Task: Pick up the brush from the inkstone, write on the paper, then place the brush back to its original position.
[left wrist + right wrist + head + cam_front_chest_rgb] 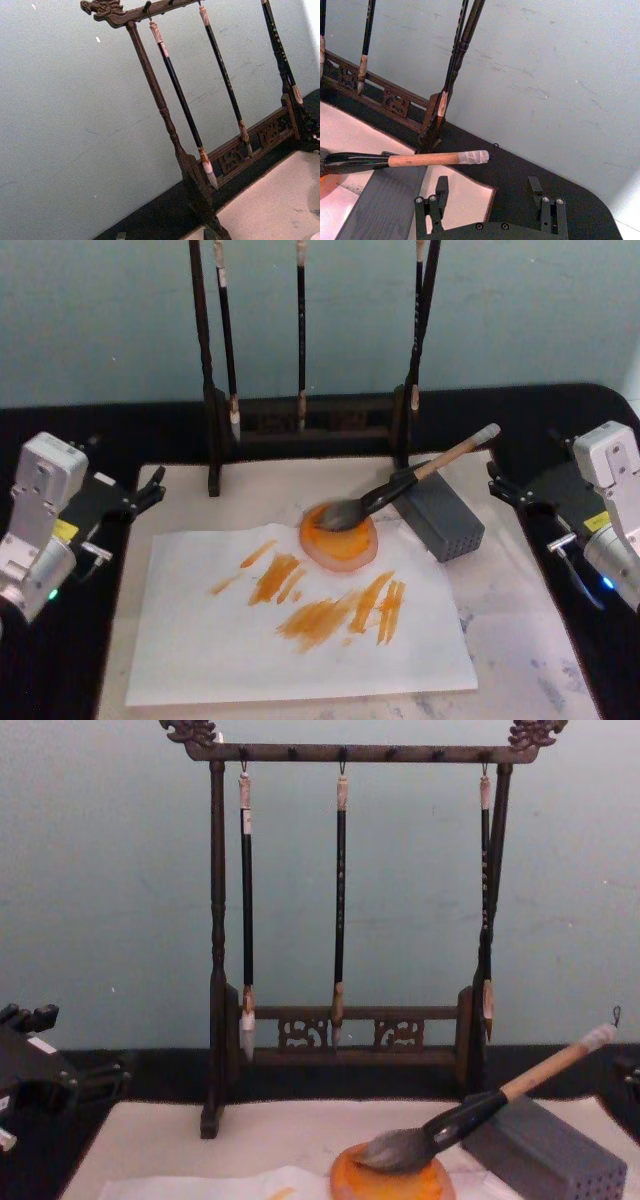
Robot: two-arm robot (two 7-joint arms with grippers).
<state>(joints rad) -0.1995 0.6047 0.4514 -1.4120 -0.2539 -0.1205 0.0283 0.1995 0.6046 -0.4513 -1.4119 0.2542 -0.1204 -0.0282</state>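
Right claw, spread empty like the left claw, should pinch the brush mid-handle and lift it cleanly.

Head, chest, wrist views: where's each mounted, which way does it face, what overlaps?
Head: high, looks down on paper and brush on inkstone; left hand and right hand at the sides.
Chest: low, looks forward at the rack; left hand at its left edge.
Left wrist: on left arm, faces rack and wall.
Right wrist: on right arm, looks past its open hand at brush handle and block.
Shared: head and chest catch brush on inkstone; both wrists catch the rack.
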